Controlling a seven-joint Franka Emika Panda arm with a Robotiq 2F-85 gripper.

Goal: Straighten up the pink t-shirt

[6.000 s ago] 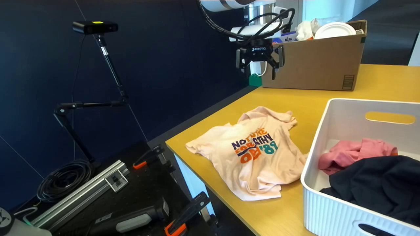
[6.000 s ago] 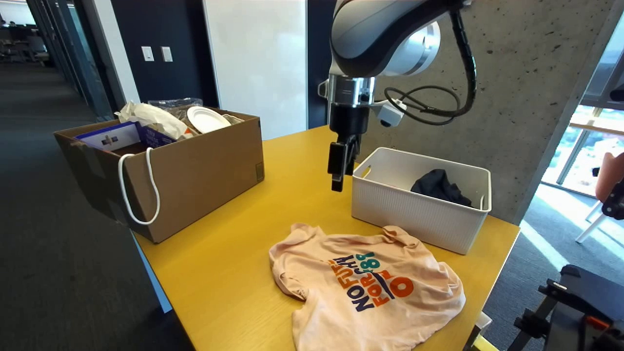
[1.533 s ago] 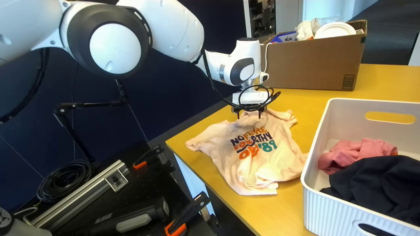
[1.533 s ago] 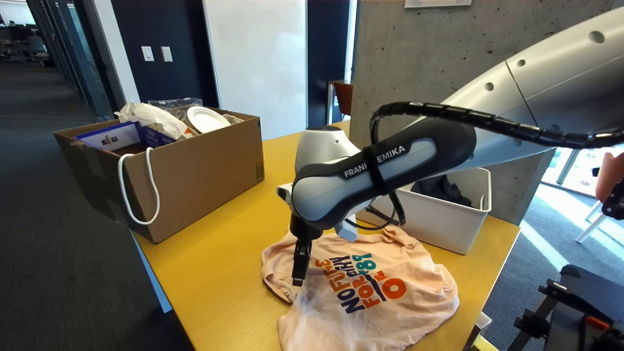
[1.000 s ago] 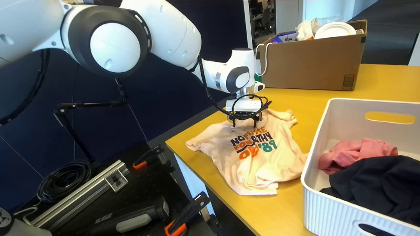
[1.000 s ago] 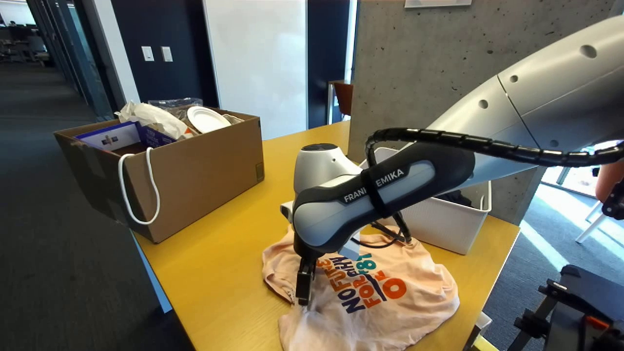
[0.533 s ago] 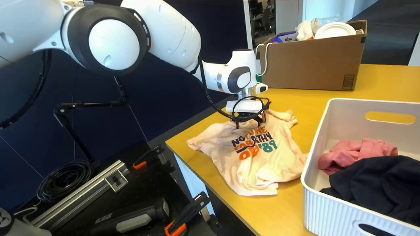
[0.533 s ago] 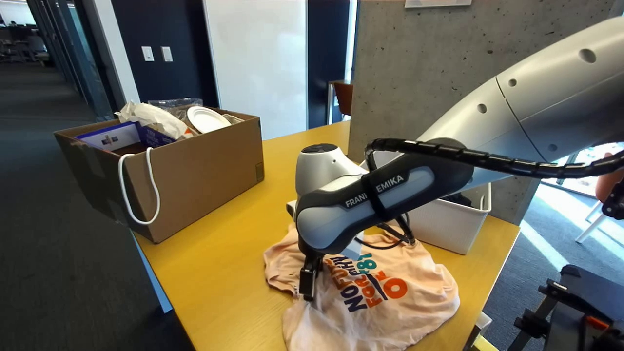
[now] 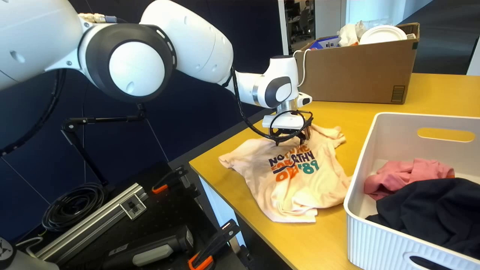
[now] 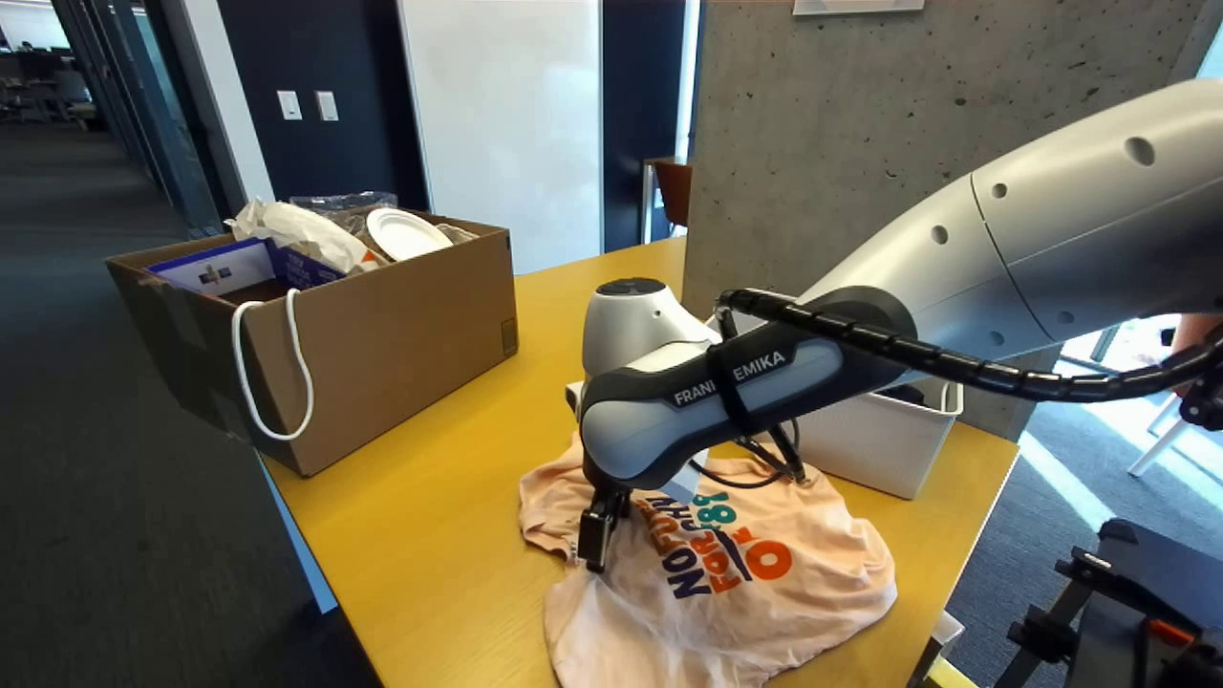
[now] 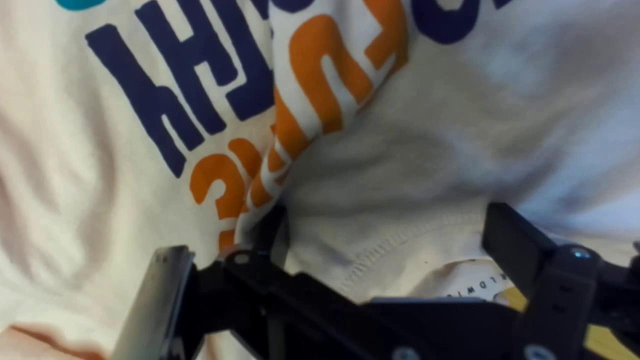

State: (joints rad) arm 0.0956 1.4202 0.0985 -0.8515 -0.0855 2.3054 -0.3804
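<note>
Jaws spread wide, the tool (image 11: pixel 387 217) is down at the creased shirt (image 9: pixel 287 174); a basket (image 9: pixel 375 242) stands beside the shirt.

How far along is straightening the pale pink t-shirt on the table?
Looks unfinished: the t-shirt lies creased on the table, print up. In hand: the gripper stands open at the collar, with no cloth visibly pinched. Left, I'd say: smoothing the fold through the print and the wrinkles below it.
</note>
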